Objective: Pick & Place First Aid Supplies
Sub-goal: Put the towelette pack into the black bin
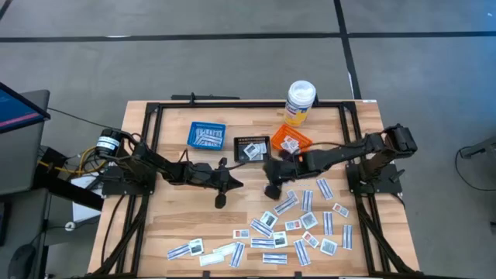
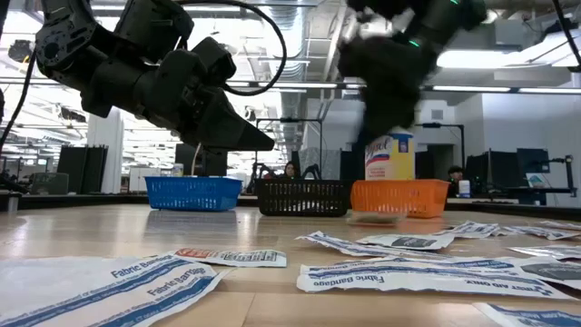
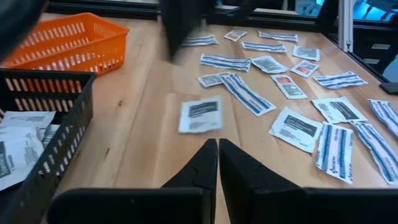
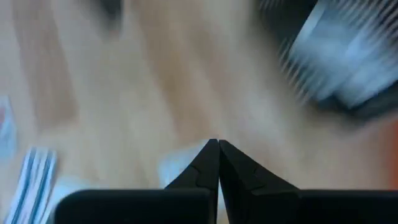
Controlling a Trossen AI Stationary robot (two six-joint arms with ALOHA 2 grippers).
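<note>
High view: the right end effector (image 1: 273, 188) hangs at the far edge of the first aid supplies (image 1: 298, 225) scattered on the table (image 1: 167, 225) — nearer to them than the left end effector (image 1: 221, 200). Right wrist view: fingers pinched together, a pale packet (image 4: 177, 167) just beneath — whether gripped, I cannot tell. Left wrist view: its fingers are closed on nothing.

In the low view, the long white strips (image 2: 163, 277) at the lower left of the frame carry blue print reading "Fabric Bandage" — repeated along each strip. A strip (image 2: 427, 272) at lower centre shows the same words. The bottle label (image 2: 390, 154) reads "Lysol"; print on the other packets is not legible.
</note>
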